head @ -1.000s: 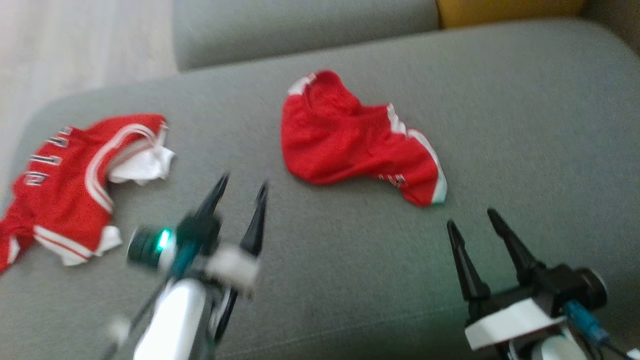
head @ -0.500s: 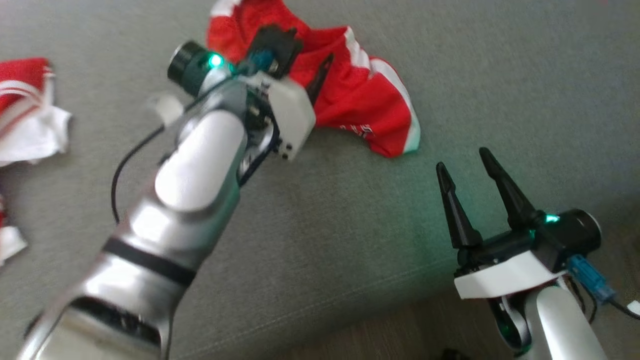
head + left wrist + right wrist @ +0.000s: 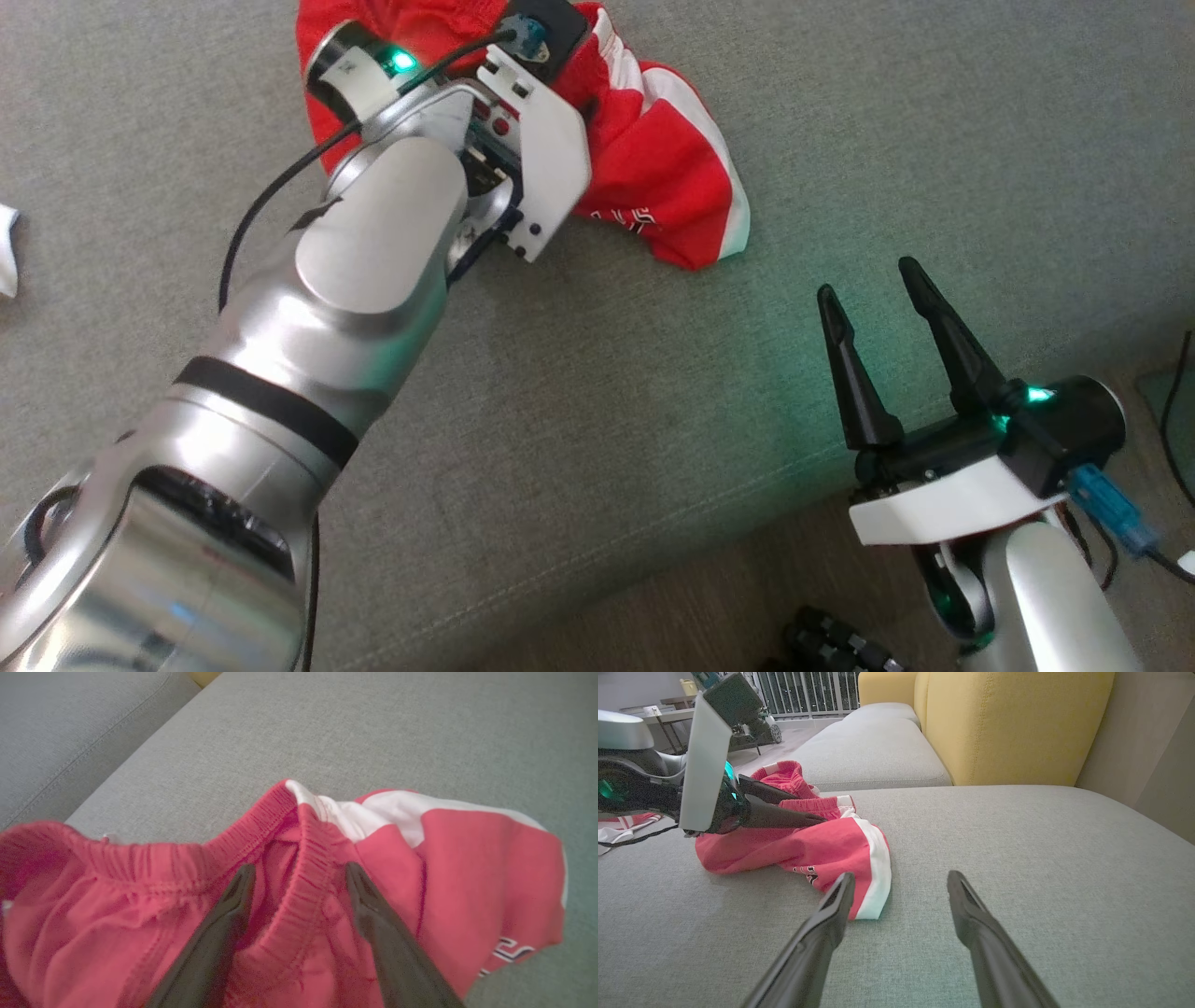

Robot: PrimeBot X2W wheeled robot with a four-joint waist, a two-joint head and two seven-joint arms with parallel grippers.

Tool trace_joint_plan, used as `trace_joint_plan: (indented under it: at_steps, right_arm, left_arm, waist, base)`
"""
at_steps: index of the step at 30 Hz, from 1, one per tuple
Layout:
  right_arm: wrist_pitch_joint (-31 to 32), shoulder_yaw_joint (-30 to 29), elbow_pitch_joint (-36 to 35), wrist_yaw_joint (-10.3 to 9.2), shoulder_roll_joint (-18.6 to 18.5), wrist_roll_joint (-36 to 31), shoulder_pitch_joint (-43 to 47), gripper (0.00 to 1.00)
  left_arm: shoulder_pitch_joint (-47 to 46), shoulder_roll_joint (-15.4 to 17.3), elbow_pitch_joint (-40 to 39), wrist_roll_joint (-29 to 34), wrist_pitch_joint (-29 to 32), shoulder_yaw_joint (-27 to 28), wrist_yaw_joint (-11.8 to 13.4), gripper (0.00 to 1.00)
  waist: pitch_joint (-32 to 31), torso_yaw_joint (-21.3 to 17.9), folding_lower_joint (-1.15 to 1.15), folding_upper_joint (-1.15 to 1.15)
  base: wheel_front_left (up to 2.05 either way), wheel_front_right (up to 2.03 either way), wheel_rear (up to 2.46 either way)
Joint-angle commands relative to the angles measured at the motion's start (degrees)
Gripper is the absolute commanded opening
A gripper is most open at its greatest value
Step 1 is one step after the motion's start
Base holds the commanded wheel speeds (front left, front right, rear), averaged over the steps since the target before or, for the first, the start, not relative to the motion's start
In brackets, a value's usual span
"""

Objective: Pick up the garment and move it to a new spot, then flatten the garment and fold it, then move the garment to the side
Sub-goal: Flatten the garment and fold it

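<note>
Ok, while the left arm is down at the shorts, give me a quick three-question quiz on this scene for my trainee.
1. True or false: the left gripper is shut on the red shorts.
2. What lies between the left gripper's fingers? A) the elastic waistband B) the white side stripe C) bare cushion
3. In a word or two: what does the right gripper hold, over the grey sofa seat?
Key: 1 false, its jaws stand open; 2 A; 3 nothing, it is open.
</note>
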Motion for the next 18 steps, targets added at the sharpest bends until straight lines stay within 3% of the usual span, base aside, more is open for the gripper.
trace_joint_plan:
  at_steps: [1,2,3,4,18]
  right_arm:
    - [-0.52,1.20,-1.96,-0.01,-0.40,0.53,-0.85,1.00]
    - [-0.52,1.13,-1.93,-0.01,-0.40,0.62,-0.89,1.00]
    - [-0.52,1.05,-1.90,-0.01,-0.40,0.73,-0.95,1.00]
    - [-0.52,0.95,-1.88,-0.01,-0.40,0.86,-1.01,1.00]
    - [-0.52,-0.50,-1.27,-0.01,-0.40,2.70,0.29,1.00]
  left_arm:
    - [-3.21,0.69,-1.42,-1.11,0.42,-0.09,-0.39,0.93]
    - [-3.36,0.69,-1.44,-1.94,0.61,-1.05,-0.64,0.49]
    - [-3.56,0.69,-1.65,-2.76,0.37,-1.86,-0.83,0.20]
    - [-3.70,0.69,-2.01,-3.69,-0.23,-2.49,-0.98,0.00]
    - [-6.16,0.69,-10.04,-27.48,-9.30,-1.23,-1.68,0.00]
  waist:
    - [-0.01,0.08,0.00,0.00]
    - [0.01,0.19,0.00,0.00]
    - [-0.02,0.30,0.00,0.00]
    - [-0.11,0.43,0.00,0.00]
    - [-7.78,3.46,0.00,0.00]
  base:
    - [0.00,0.00,0.00]
    - [0.00,0.00,0.00]
    - [0.00,0.00,0.00]
    - [0.00,0.00,0.00]
    - [0.00,0.00,0.00]
